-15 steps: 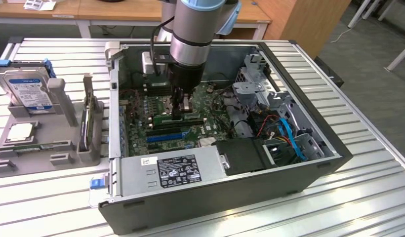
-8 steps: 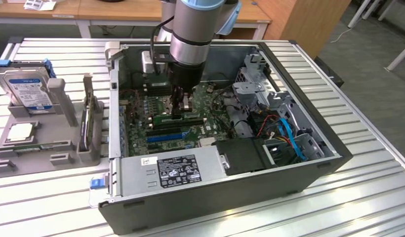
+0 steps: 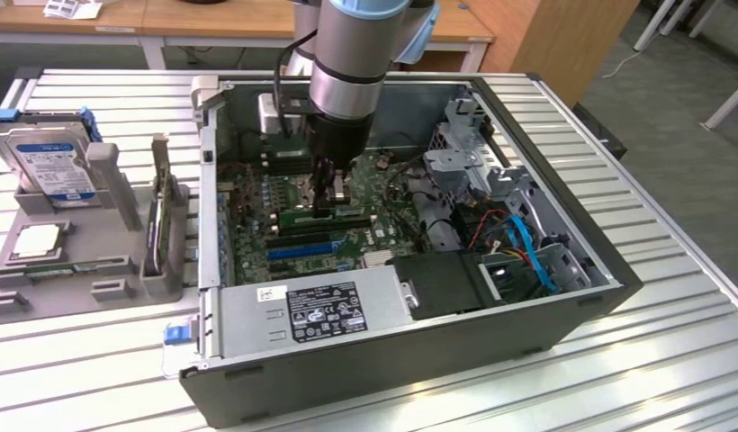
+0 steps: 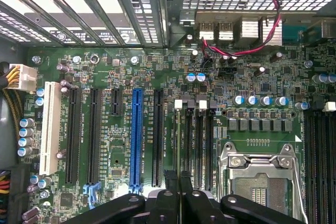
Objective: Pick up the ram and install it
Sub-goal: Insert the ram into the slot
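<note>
Grey slatted table [image 3: 657, 360] carries a black PC case [image 3: 465, 360] lying open, and the arm [image 3: 351, 54] reaches straight down into it. Green motherboard [image 4: 157, 77] sits under the gripper [image 3: 336, 200], which hangs low over the memory slots [image 4: 197, 140] next to the CPU socket [image 4: 260, 177]. Fingers [image 4: 173, 203] look pinched narrow on a thin dark edge that I take for the ram [image 4: 180, 195], standing upright just above the slots. Off to the exterior view's left, a hard drive [image 3: 48, 162] leans in a grey holder [image 3: 105, 234].
</note>
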